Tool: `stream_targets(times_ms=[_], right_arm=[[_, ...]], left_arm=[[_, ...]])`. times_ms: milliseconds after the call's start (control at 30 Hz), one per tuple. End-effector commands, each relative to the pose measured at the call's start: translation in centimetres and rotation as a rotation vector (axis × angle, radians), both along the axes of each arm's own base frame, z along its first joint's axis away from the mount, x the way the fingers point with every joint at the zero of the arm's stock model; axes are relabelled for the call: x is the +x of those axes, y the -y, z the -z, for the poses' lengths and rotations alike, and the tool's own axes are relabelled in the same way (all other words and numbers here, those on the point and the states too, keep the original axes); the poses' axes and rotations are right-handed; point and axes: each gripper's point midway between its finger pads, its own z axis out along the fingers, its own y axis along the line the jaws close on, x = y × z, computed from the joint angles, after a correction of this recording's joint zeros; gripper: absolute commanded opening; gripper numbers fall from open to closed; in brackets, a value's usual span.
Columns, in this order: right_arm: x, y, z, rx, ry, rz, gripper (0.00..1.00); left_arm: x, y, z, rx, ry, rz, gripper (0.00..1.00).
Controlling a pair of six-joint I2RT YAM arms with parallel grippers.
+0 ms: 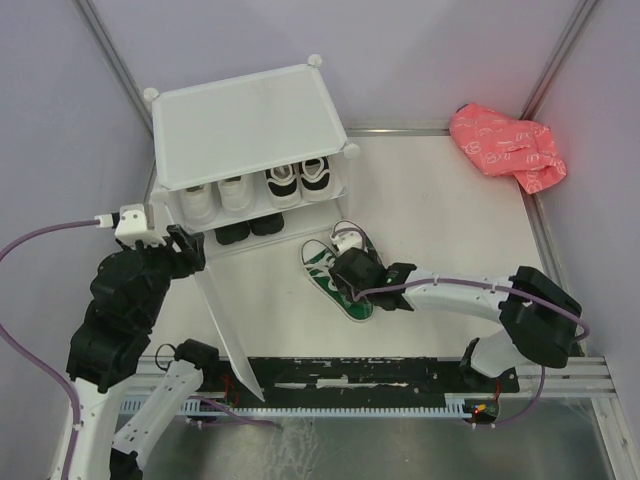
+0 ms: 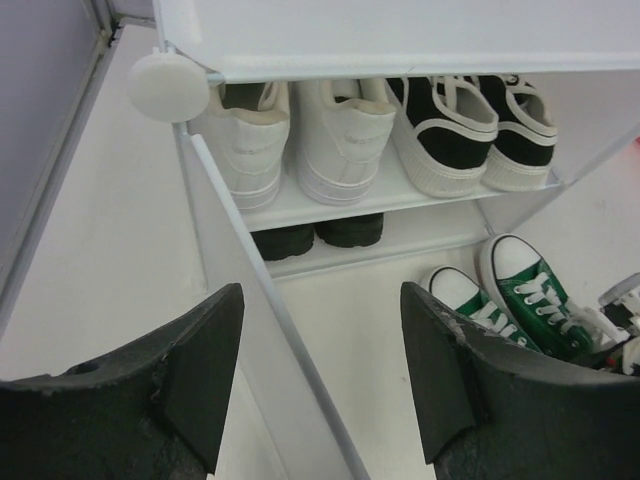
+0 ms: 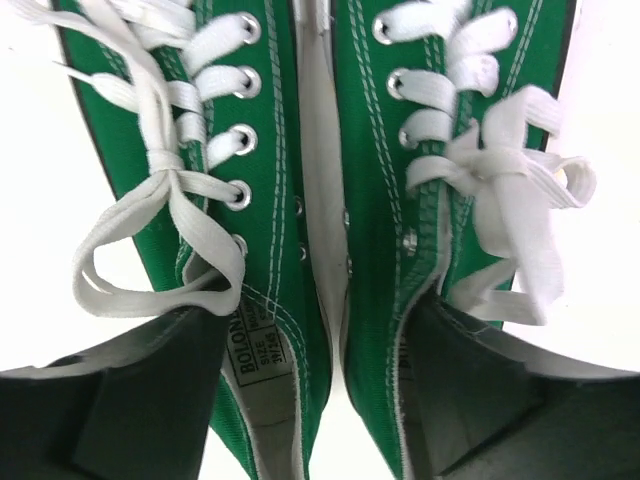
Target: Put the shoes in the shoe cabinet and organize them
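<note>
The white shoe cabinet [image 1: 245, 120] stands at the back left with its door [image 1: 230, 320] swung out toward me. White sneakers [image 1: 218, 195] and black sneakers with white soles [image 1: 300, 178] fill the upper shelf. Plain black shoes [image 1: 250, 228] sit below them. The green sneakers [image 1: 322, 262] lie side by side on the table in front. My right gripper [image 3: 320, 320] is open, with one finger down inside each green shoe [image 3: 270, 150] and their inner walls between the fingers. My left gripper [image 2: 320, 300] hangs open and empty above the door's edge [image 2: 250, 330], by the cabinet's front left corner.
A crumpled pink bag [image 1: 510, 145] lies at the back right corner. Grey walls close in both sides. A black rail [image 1: 380, 375] runs along the near table edge. A round white knob [image 2: 168, 87] sticks out at the cabinet's corner.
</note>
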Motion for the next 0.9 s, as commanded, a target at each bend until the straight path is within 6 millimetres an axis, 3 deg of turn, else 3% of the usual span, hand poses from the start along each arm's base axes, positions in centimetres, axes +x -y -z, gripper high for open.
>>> stream_targets(times_ms=[0,133,267,533,700,867], right_arm=[[2.2,-4.6,-6.4,0.187,0.155,-0.03,0.81],[2.5,-8.2,-10.4,0.305,0.188,-0.129,0.86],[3.3,-13.5,-11.0,0.412,0.194,-0.225,0.89],[5.2,-23.8,-9.0,0.548,0.14,-0.341,0.91],[6.1,-27.7,-7.8,0.654,0.154,-0.319,0.91],[7.0,-29.7,-6.1,0.727,0.261,-0.282,0.91]], left_arm=[[-0.3,-2.1,1.2,0.002,-0.062,-0.132,0.69],[-0.7,-3.1,1.9,0.031,-0.121,-0.19,0.68],[-0.7,-3.8,2.9,0.067,-0.176,-0.23,0.67],[-0.7,-4.6,3.5,0.114,-0.238,-0.274,0.67],[-0.9,-4.4,1.8,0.082,-0.189,-0.258,0.66],[-0.9,-3.2,0.6,0.028,-0.117,-0.193,0.66]])
